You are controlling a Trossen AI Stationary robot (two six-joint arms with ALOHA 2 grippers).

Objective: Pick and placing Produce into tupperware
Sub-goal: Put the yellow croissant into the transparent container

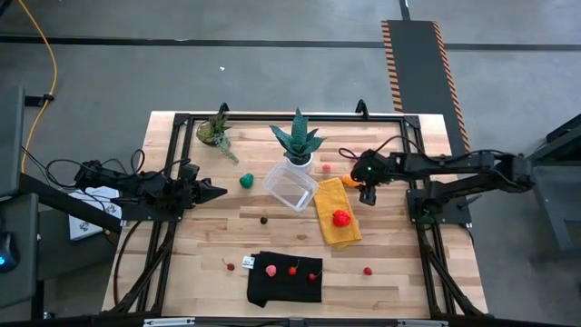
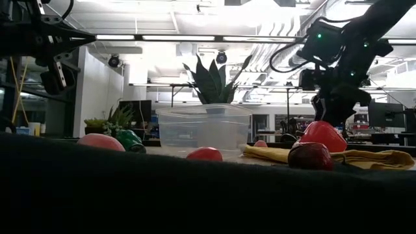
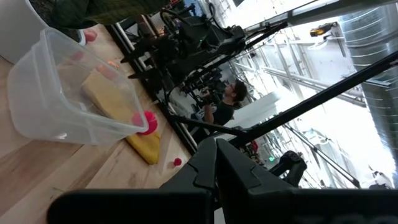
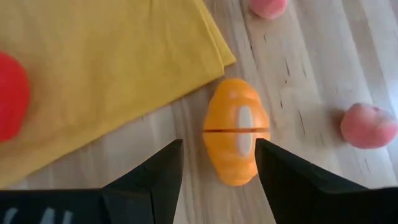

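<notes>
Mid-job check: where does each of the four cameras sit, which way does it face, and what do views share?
High: overhead, looking down; both arms, wooden table.
Low: table height, facing the room; right gripper above the red toy fruit.
Left wrist: behind the shut left gripper, toward the clear plastic tupperware box.
Right wrist: above open fingers straddling the orange toy produce piece.
Shared: yellow folded cloth, in all.

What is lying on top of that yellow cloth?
One red toy fruit sits on the yellow cloth. The orange toy lies on bare wood beside the cloth's edge, not on it. Anything under the cloth is covered.
</notes>
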